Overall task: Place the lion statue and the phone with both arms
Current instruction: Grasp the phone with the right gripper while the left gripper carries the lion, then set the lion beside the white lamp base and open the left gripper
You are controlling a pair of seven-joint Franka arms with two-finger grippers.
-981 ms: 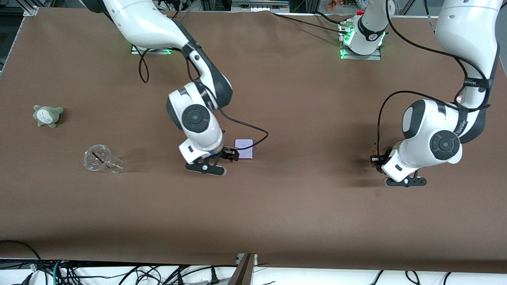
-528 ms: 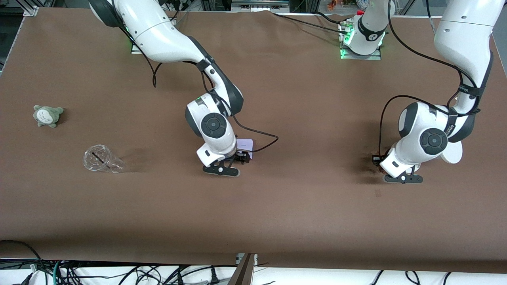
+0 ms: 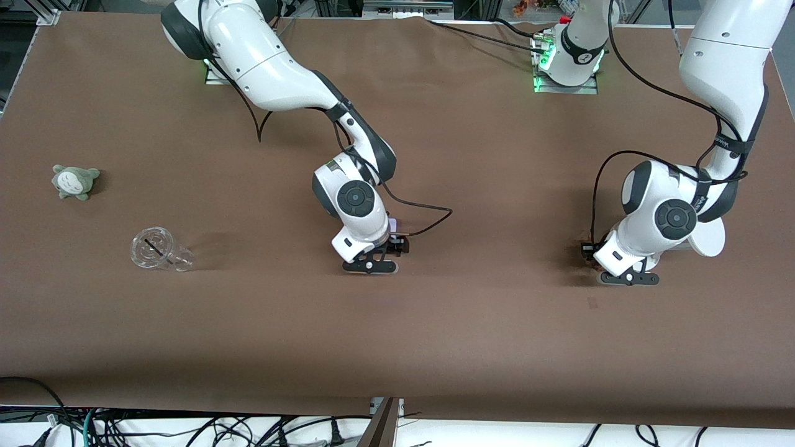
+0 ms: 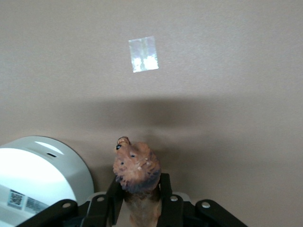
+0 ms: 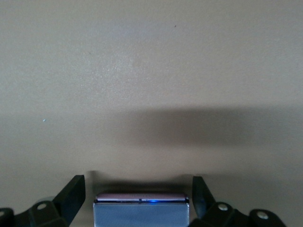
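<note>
Left gripper [image 4: 141,208] is pinched on the lion statue [image 4: 136,171]: fingers [image 4: 113,203] clamp the body low down, head end sticking out past the fingertips. Grip on the narrow body rather than the head looks deliberate; it keeps the bulkier end free and lets the figurine go down without the fingers hitting the table [image 3: 497,347] first. In the front view the left gripper [image 3: 597,256] sits low over the table toward the left arm's end, statue mostly hidden under the wrist. A pale shiny patch [image 4: 143,54] lies on the table ahead of the gripper, well apart from the statue; cannot tell whether it is a placement mark. The white round-based stand [image 4: 38,175] is just beside the gripper.

Right gripper [image 5: 137,196] is spread: the phone [image 5: 140,208] lies between the fingers [image 5: 73,191], with a visible gap at each side, so no contact. The phone's long edge faces forward with a small blue glow on it. The open stance is a pre-grasp straddle, not a fresh release; the gripper came down to the phone already open. In the front view the right gripper [image 3: 397,243] is low near mid-table, with only a sliver of the phone [image 3: 394,225] showing by the wrist.

Not involved, both toward the right arm's end and well apart from the right gripper: grey-and-white plush toy [image 3: 74,180] and clear plastic cup [image 3: 158,249] on its side.
</note>
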